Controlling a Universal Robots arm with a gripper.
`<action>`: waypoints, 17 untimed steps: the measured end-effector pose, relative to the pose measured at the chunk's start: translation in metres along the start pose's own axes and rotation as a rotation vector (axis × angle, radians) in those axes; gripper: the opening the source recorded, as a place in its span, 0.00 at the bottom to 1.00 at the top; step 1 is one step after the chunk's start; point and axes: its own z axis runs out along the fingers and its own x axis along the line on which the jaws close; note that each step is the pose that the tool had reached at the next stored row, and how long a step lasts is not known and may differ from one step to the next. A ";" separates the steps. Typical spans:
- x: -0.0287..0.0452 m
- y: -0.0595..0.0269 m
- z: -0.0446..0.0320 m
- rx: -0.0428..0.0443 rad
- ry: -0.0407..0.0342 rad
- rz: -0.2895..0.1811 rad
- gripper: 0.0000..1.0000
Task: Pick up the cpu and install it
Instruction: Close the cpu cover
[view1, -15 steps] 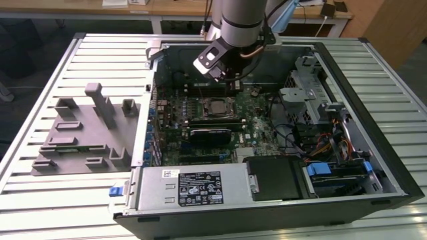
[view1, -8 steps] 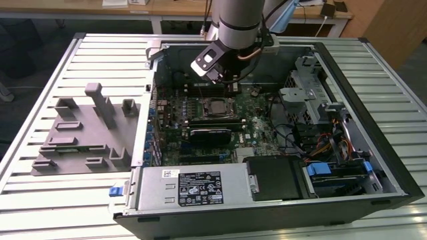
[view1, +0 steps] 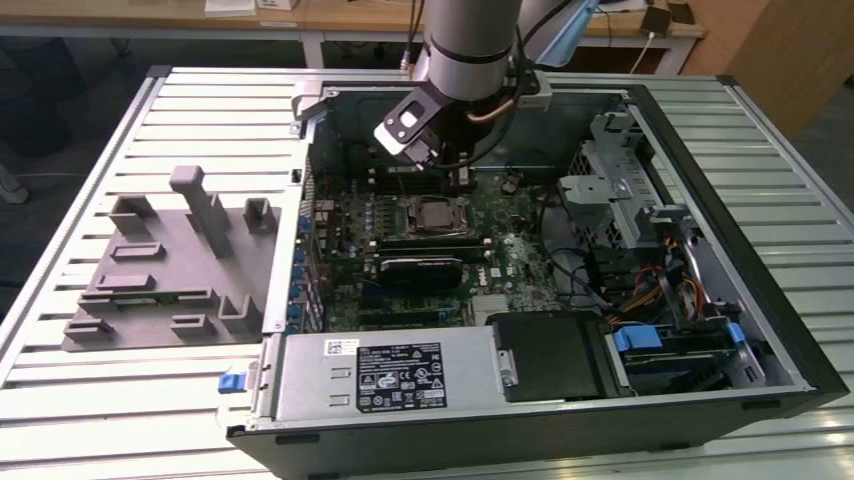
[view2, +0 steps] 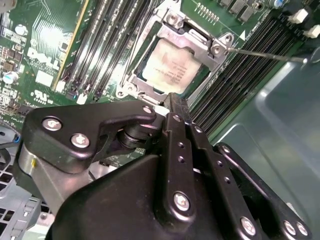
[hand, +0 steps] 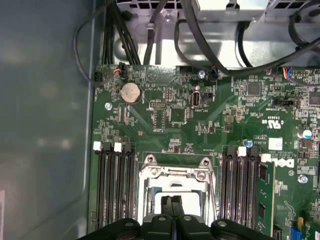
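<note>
Silvery metal with a thin tan rim, the cpu (view2: 169, 70) lies flat inside the socket frame (view2: 212, 47) on the motherboard (view2: 45, 55), between its two banks of memory slots (view2: 245, 70). I judge it light, stiff, slick on top and fragile underneath, so two opposite rim edges are the place to hold it, never the face. My gripper (view2: 175, 100) hangs just above the socket's edge, fingers (view2: 176, 130) pressed together on nothing. Slot rows crowd both sides and the case wall (view2: 270, 125) rises near the board's edge, so straight up looks like the only open room.
</note>
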 end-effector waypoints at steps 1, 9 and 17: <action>0.0000 -0.0007 0.0005 -0.0001 0.0001 0.000 0.11; -0.0005 -0.0042 0.0041 0.0018 0.0001 0.000 0.11; -0.0020 -0.0068 0.0072 0.0019 0.0002 -0.001 0.11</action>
